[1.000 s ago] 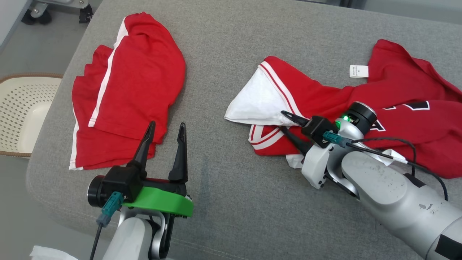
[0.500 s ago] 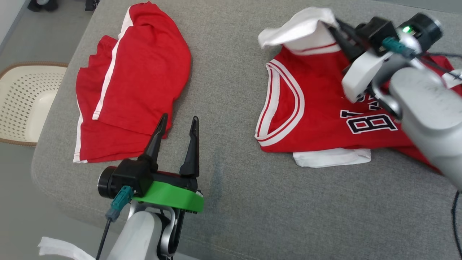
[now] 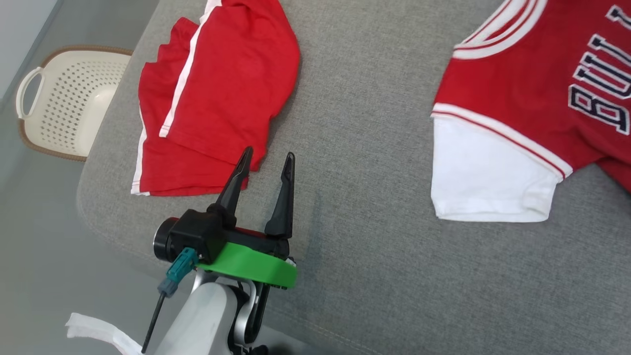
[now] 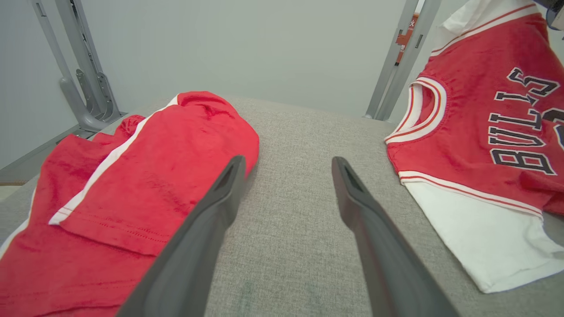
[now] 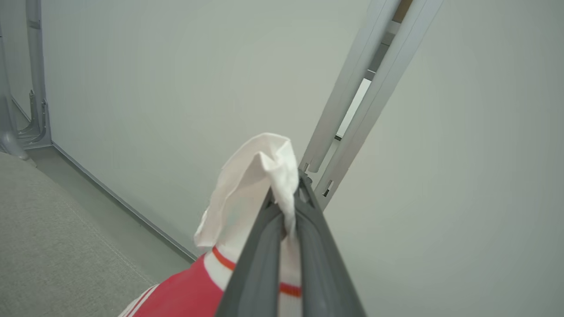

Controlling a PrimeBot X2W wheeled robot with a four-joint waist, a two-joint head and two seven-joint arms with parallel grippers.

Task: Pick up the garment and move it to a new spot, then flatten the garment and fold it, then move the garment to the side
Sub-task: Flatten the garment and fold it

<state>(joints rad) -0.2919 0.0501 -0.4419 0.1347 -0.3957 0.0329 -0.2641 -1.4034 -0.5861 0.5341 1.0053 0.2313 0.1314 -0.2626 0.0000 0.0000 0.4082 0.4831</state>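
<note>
Pinch is tight here: the right gripper [image 5: 286, 196] has both dark fingers [image 5: 260, 251] squeezed together on the tip of a white sleeve [image 5: 253, 176], nothing else between them. Grabbing that one corner looks deliberate, since the jersey [image 3: 517, 74] can hang from it and open out while it is carried to its new spot. It sits at the right of the grey cushion [image 3: 355, 148], chest lettering showing, and its other white sleeve [image 3: 488, 172] appears to trail on the fabric. Over to the left gripper [image 3: 268, 154]: spread wide, holding nothing, parked low near the cushion's near edge, probably ready to help flatten. Its tips are just beside the hem of the red shorts [image 3: 217, 79], far left. A basket [image 3: 64, 98] waits on the floor beyond.
</note>
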